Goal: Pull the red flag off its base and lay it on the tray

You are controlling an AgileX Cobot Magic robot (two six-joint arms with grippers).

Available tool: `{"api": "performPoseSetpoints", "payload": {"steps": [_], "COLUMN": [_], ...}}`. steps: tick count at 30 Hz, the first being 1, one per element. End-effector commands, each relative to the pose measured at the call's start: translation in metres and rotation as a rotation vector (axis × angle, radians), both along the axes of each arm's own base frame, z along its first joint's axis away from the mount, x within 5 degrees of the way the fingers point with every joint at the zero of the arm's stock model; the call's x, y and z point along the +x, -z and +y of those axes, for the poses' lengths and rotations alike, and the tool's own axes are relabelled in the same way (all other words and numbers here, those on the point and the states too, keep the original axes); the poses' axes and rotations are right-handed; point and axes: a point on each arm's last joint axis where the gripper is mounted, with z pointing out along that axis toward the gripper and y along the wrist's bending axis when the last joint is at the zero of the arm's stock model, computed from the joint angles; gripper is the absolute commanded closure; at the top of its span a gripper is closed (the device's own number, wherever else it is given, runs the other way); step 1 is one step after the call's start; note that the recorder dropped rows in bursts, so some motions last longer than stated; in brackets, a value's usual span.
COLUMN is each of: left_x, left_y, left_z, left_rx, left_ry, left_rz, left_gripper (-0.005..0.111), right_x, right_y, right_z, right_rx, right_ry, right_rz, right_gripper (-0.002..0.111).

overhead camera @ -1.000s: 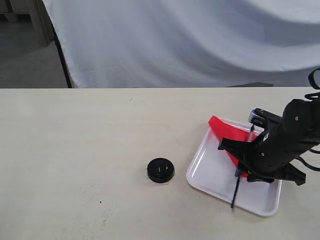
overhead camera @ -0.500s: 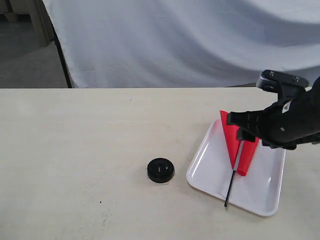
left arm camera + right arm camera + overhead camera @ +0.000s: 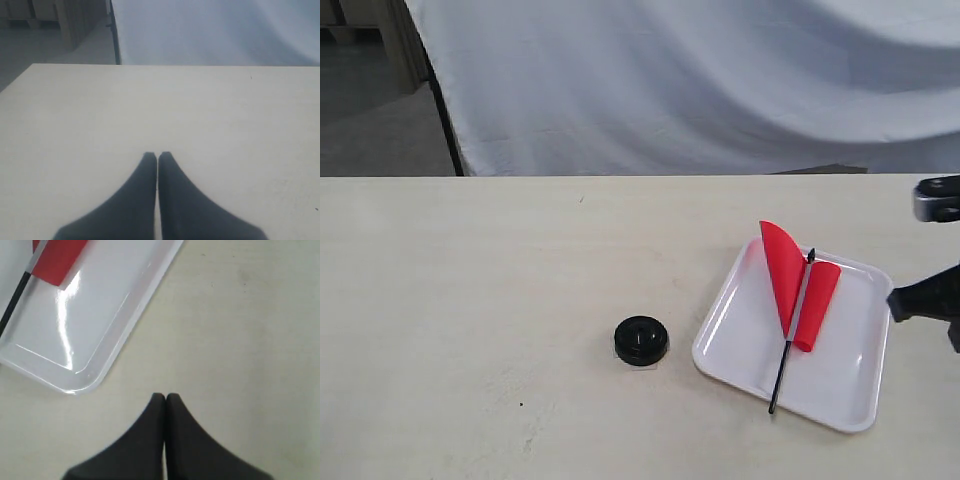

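Note:
The red flag [image 3: 786,272] lies flat on the white tray [image 3: 842,372], its cloth showing on both sides under the thin black-and-silver pole [image 3: 786,345], whose lower end pokes over the tray's near rim. The small round black base [image 3: 641,340] sits alone on the table left of the tray. My right gripper [image 3: 165,396] is shut and holds nothing; it hangs over bare table beside the tray's rim [image 3: 131,315], with a corner of the flag [image 3: 57,257] in sight. My left gripper [image 3: 157,155] is shut and holding nothing above bare table, with no task object near it.
The right arm [image 3: 932,297] shows only at the right edge of the exterior view, just past the tray. A pale cloth backdrop [image 3: 700,80] hangs behind the far table edge. The light wooden tabletop [image 3: 470,300] stretches left of the base.
The right gripper let go of the flag, rose and drew back to the right, off the tray. The flag now lies loose on the tray; the base has not moved.

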Motion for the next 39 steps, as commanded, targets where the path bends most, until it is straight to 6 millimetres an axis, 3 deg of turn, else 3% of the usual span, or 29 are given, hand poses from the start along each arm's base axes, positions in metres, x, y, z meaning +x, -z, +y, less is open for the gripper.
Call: {"api": "performPoseSetpoints", "payload": {"steps": [1,5,11,15,26,39], "left_x": [0.000,0.000,0.000,0.000,0.000,0.000], "left_y": [0.000,0.000,0.000,0.000,0.000,0.000], "left_z": [0.000,0.000,0.000,0.000,0.000,0.000], "left_rx": [-0.006,-0.006,-0.010,-0.010,-0.010,-0.012], "left_ry": [-0.002,-0.002,-0.003,-0.003,-0.003,-0.003], "left_rz": [-0.005,-0.005,-0.005,-0.005,-0.005,-0.005], "left_gripper": [0.105,0.105,0.105,0.105,0.105,0.105], "right_x": [-0.010,-0.027,-0.075,-0.107,-0.174,-0.238], "right_y": [-0.017,-0.047,-0.095,-0.114,-0.113,-0.094], "right_z": [-0.023,-0.039,-0.037,-0.030,-0.002,0.007], "right_rx": [0.228,0.291,0.156,0.121,0.219,0.304], "right_ry": [0.114,0.259,0.241,0.228,0.093,0.054], "right_rz": [-0.126,-0.441,-0.923,-1.112,-1.344,-1.571], "right_gripper": [0.109,0.109,0.109,0.109,0.109,0.109]}}
